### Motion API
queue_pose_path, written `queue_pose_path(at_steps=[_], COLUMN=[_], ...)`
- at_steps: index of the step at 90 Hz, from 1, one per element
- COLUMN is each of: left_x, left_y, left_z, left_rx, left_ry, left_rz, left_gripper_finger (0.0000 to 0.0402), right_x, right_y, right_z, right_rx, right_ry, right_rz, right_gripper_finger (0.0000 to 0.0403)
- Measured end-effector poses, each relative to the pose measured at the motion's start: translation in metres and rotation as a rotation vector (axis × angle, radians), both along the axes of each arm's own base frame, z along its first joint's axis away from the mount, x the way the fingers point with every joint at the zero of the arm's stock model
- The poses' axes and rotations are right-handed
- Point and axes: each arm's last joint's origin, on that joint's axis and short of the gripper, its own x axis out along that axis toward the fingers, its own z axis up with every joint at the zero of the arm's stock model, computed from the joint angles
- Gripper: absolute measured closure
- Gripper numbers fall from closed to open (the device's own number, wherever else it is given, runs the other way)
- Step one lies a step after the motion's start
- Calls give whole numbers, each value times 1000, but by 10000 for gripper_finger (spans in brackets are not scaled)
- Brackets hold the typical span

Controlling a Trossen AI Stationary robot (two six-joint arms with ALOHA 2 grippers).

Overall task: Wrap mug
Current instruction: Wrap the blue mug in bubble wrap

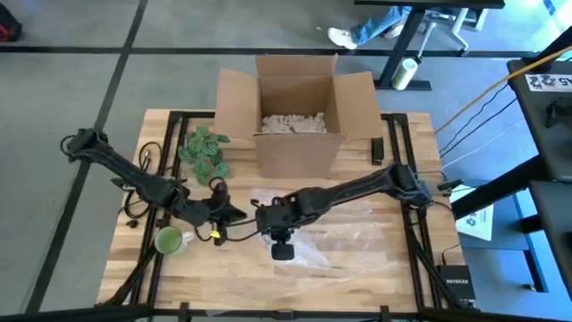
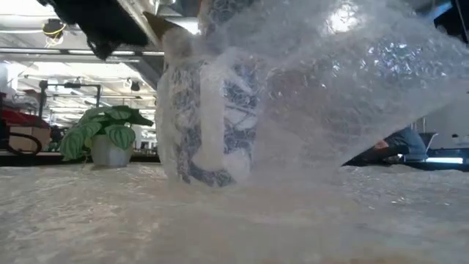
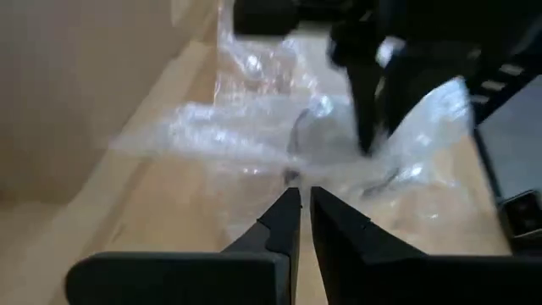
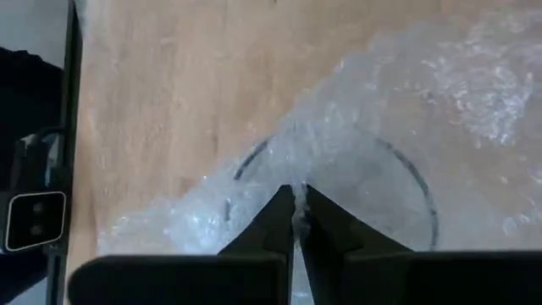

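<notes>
One blue-patterned mug [image 2: 209,117] stands upright on the bench [image 1: 357,268], draped in one bubble wrap sheet [image 2: 330,95]. The right gripper [image 4: 295,199] pinches the wrap with fingers nearly closed. The left gripper [image 3: 303,199] hovers beside it, fingers almost together, holding nothing.

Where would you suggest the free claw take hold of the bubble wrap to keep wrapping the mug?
I'd pinch the loose raised flap of the bubble wrap, coming from the side away from the upright mug. That edge stands clear of the table, unlike the flat part.
</notes>
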Motion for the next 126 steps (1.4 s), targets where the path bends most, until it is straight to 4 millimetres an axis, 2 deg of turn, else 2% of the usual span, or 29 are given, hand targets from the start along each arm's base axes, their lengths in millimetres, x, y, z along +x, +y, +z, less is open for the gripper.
queue_pose_path(at_steps=[15, 38, 60, 84, 95, 126], left_x=[-3, 5, 11, 14, 16, 38], left_y=[-10, -24, -31, -33, -34, -39], left_z=[-2, -17, -24, -19, -15, -45], left_rx=[-18, -47, -63, -72, -54, -51], left_ry=[-33, -21, -23, -75, -117, -55], left_rz=[-28, -48, -47, -61, -83, -69], left_gripper_finger=[389, 389, 389, 389, 389, 389], right_x=[5, 11, 13, 14, 14, 17], right_y=[-1, -4, -4, -5, -5, -4], right_z=[-16, -40, -39, -39, -39, -38], right_rx=[14, 33, 3, -8, -7, -3], right_ry=[55, 127, 101, 92, 88, 63], right_rz=[0, 3, 4, -8, -9, 11], right_gripper_finger=[403, 403, 397, 337, 321, 323])
